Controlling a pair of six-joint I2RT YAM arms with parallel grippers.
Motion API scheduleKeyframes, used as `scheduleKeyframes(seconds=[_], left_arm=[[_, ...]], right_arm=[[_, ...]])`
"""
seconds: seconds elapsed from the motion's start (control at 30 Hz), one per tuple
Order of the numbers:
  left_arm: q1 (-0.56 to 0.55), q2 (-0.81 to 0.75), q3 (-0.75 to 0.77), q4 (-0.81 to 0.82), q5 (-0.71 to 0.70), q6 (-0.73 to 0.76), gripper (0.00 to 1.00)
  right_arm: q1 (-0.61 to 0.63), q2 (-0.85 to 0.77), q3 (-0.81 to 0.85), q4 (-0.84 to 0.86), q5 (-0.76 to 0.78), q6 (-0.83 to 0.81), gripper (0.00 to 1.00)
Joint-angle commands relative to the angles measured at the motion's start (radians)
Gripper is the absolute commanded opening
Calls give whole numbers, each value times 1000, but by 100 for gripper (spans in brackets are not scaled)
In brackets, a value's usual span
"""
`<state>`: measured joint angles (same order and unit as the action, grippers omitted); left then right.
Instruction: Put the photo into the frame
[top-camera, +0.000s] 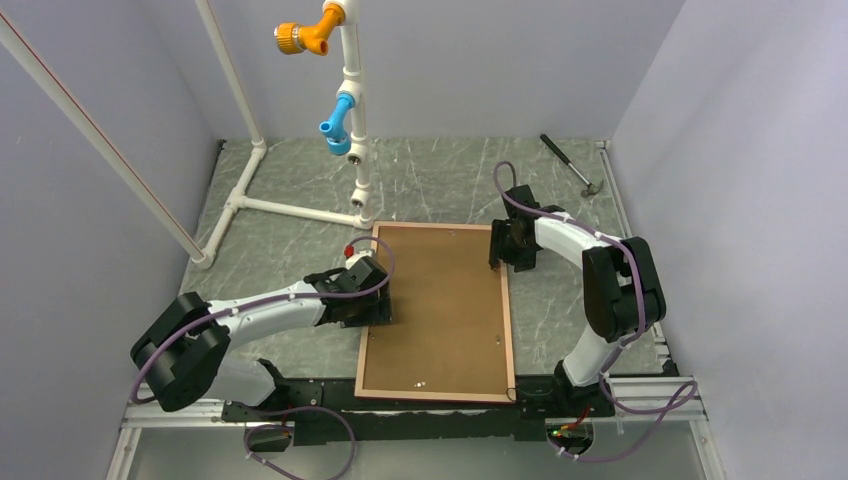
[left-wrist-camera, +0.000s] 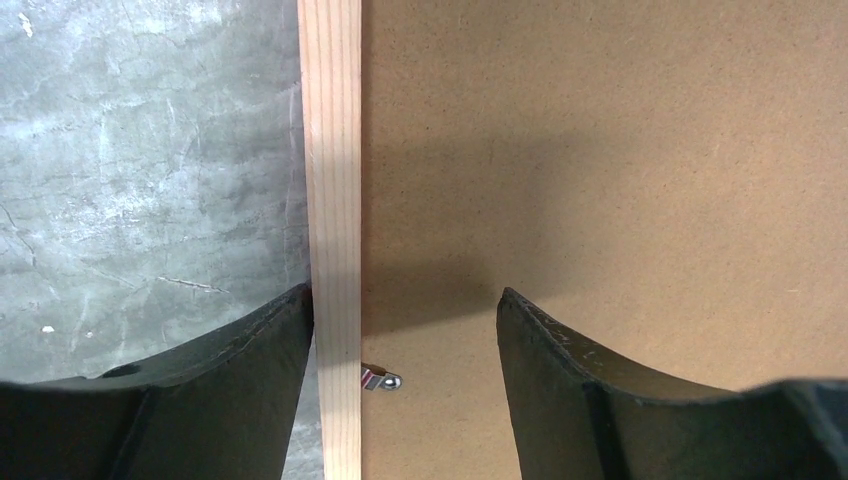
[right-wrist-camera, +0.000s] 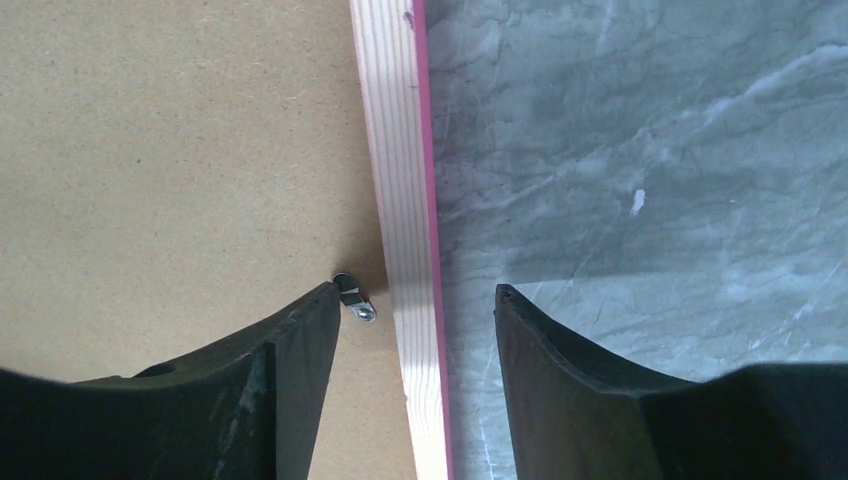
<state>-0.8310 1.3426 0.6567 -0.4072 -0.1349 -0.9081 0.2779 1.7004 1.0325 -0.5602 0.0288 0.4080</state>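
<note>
The frame (top-camera: 435, 396) lies back-up on the surface (top-camera: 300, 190). Its short near edge is close to the arm bases and its long axis runs straight away from them. A brown backing (top-camera: 440, 300) fills it. The photo cannot be seen in any view; it may be under the backing, but that cannot be told.

The left claw (top-camera: 372, 300) is the nearer one, about halfway up the left rail (left-wrist-camera: 333, 200). It stands wide across that rail: the outer finger is just beside the wood on the surface side and the inner finger is well in over the backing. It holds nothing. A left clip (left-wrist-camera: 380, 380) sits on the backing just inside the rail, between the fingers.

Farther out, the right claw (top-camera: 508, 250) hangs near the far end of the right rail (right-wrist-camera: 400, 150). It is also wide and holds nothing. One finger is over the backing with its tip next to a right clip (right-wrist-camera: 355, 298), and the other is over bare surface past the pink edge.

Each rail runs lengthwise through its claw's gap, so closing would likely pinch across the rail's width.

Beyond the frame stand the pipe stand (top-camera: 350, 120) and a hammer (top-camera: 570, 165), well apart from both claws.
</note>
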Motion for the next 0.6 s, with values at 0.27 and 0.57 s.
scheduleKeyframes(seconds=[0.27, 0.57], left_arm=[[-14, 35, 29, 19, 20, -30, 70], [-13, 49, 35, 11, 15, -27, 69]], right_arm=[[-2, 27, -26, 36, -4, -38, 28], [-2, 22, -32, 35, 16, -21, 0]])
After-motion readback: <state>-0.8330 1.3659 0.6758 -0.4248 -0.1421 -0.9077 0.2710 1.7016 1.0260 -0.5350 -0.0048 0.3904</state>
